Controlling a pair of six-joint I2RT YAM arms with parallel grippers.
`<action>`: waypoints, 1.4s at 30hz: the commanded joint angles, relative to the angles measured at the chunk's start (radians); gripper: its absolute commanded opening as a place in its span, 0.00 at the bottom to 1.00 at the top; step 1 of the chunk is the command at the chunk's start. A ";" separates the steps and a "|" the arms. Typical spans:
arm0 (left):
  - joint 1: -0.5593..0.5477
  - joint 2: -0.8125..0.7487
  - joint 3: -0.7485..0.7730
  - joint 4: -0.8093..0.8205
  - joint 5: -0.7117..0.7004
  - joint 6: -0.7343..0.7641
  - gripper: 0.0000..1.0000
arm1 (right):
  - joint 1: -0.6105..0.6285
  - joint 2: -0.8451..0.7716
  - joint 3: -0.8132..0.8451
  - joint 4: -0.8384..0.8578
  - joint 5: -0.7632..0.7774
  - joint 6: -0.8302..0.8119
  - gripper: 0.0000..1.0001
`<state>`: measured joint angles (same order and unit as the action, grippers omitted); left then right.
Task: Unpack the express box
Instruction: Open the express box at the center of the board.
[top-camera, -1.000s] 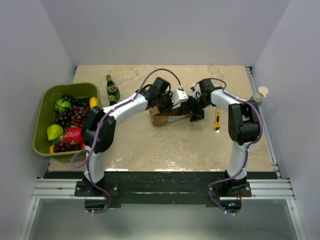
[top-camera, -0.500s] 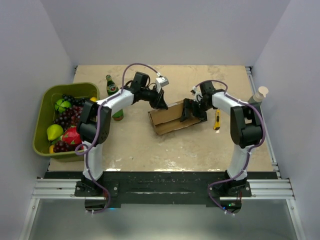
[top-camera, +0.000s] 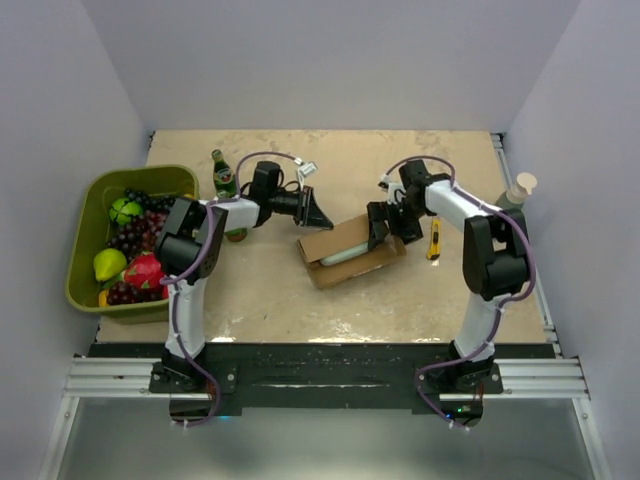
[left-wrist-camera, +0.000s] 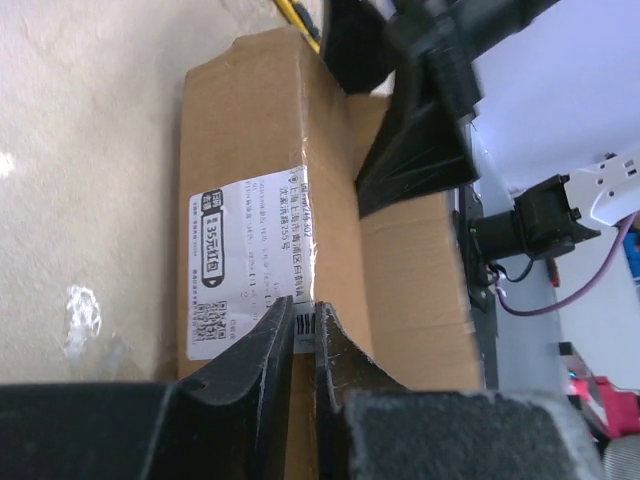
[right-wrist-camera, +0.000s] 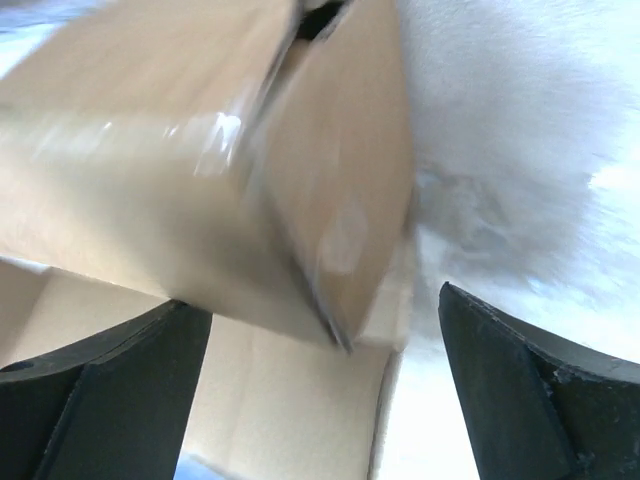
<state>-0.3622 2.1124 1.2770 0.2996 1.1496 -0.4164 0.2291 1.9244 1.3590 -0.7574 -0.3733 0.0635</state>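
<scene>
Blurred express box (right-wrist-camera: 200, 170) sits between the hand's (right-wrist-camera: 320, 300) spread fingers (right-wrist-camera: 510, 400).

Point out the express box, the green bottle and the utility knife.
express box (top-camera: 362, 268): top external view, near side wall of the carton.
green bottle (top-camera: 225, 182): top external view, label on its body.
utility knife (top-camera: 434, 243): top external view, middle of the yellow handle.

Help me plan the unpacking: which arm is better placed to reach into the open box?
Right, probably. The right gripper, fingers spread wide, sits at one end of the express box, which lies open with something pale inside. The left gripper is shut and stands off its far corner.
</scene>
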 joint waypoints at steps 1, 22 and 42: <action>0.002 0.061 0.028 -0.109 0.107 -0.016 0.00 | -0.002 -0.140 -0.023 -0.016 0.076 -0.106 0.99; -0.072 -0.208 0.216 -0.675 -0.382 0.839 1.00 | 0.001 -0.413 -0.307 0.081 0.133 -0.225 0.99; -0.273 -0.264 0.036 -0.774 -0.860 1.102 1.00 | 0.001 -0.461 -0.340 0.136 0.123 -0.192 0.99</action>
<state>-0.6243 1.8553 1.3117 -0.5159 0.4007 0.6590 0.2287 1.5112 1.0241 -0.6498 -0.2302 -0.1432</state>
